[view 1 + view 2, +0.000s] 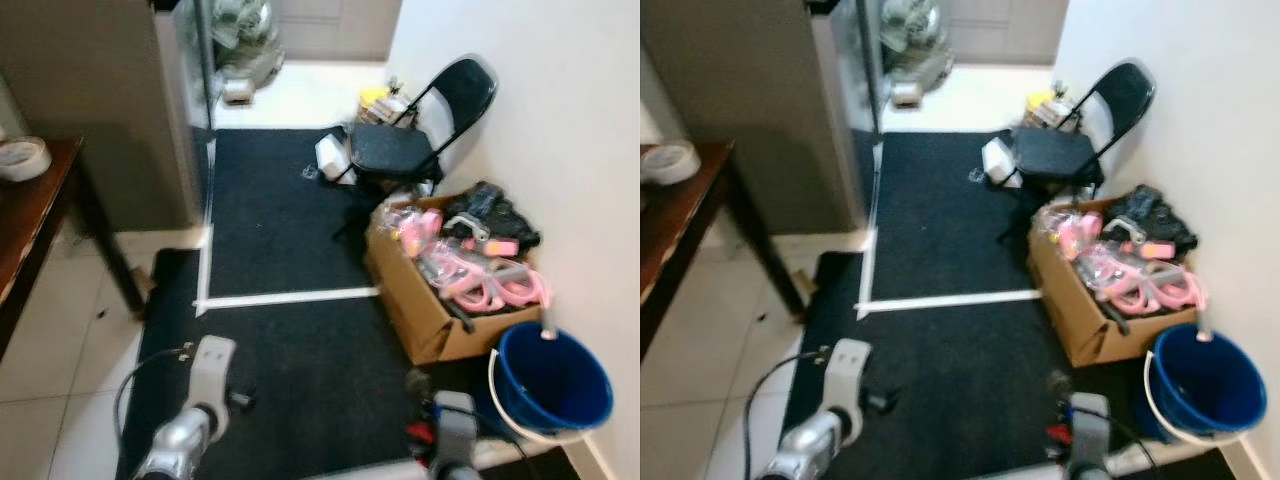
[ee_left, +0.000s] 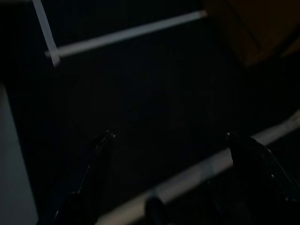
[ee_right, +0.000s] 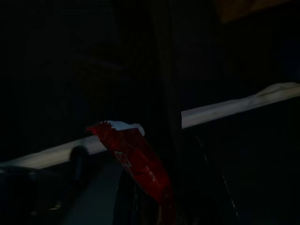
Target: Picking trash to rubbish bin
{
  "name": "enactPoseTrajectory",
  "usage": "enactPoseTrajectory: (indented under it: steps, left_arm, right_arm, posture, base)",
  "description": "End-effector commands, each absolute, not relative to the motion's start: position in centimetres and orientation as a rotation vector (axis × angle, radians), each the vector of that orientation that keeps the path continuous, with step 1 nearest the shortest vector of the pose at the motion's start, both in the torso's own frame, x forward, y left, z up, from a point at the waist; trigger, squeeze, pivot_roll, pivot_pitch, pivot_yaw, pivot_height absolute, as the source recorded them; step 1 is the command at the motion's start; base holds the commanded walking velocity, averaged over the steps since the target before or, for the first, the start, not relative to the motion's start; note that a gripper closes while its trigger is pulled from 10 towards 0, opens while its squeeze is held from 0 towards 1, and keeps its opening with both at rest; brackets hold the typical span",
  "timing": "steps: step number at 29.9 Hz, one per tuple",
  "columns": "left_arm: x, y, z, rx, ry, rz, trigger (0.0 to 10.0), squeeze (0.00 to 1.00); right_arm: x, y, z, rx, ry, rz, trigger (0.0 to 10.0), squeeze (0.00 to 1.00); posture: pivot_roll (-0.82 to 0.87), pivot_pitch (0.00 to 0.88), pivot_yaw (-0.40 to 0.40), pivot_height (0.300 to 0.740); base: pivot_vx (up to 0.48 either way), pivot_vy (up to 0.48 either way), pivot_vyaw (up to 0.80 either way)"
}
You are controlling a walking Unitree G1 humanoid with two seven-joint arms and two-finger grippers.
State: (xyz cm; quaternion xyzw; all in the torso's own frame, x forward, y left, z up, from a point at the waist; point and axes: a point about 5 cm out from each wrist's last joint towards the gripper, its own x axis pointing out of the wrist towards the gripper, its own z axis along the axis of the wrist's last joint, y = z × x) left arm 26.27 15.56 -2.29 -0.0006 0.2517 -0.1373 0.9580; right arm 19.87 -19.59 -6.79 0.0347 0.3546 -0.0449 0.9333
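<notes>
A red wrapper sits pinched in the right gripper, its torn white edge pointing away from the wrist; in the head views a bit of red shows beside the right arm at about 5 o'clock, low over the black mat. The blue bucket with a white handle stands at roughly 4 o'clock against the white wall, just beside a cardboard box packed with pink goggles and dark gear. Beyond the box, at about 1 o'clock, a black folding chair stands on the mat, with small white litter next to its legs. The left arm hangs at 7 o'clock over the mat's edge; the left gripper is spread wide with nothing between its fingers (the wrist view is very dark). White tape crosses the mat. A dark wooden worktop at 9 o'clock carries a roll of tape.
</notes>
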Motion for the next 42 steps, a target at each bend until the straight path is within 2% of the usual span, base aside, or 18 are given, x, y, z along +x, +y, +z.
enactPoseTrajectory:
  steps: [1, 28, 42]
  left_arm:
    - [25.85, 15.31, -2.71, -0.007, 0.533, -0.283, 10.0, 0.0]
    - [25.77, 15.52, -2.8, -0.005, 0.537, -0.26, 10.0, 0.0]
    - [25.86, 16.24, -2.62, 0.016, 0.51, -0.203, 10.0, 0.0]
  right_arm:
    - [19.32, -20.43, -7.01, 0.06, 0.748, -0.112, 10.0, 0.0]
    - [19.41, -20.35, -6.96, 0.034, 0.748, -0.088, 10.0, 0.0]
    - [19.42, -20.24, -6.95, 0.035, 0.744, -0.082, 10.0, 0.0]
  posture:
    - [-0.01, 0.12, -0.016, 0.74]
    - [-0.01, 0.111, -0.022, 0.74]
    - [-0.01, 0.123, -0.023, 0.74]
  base:
    - [0.469, 0.0, 0.0]
    - [0.464, 0.0, 0.0]
    - [0.04, 0.0, 0.0]
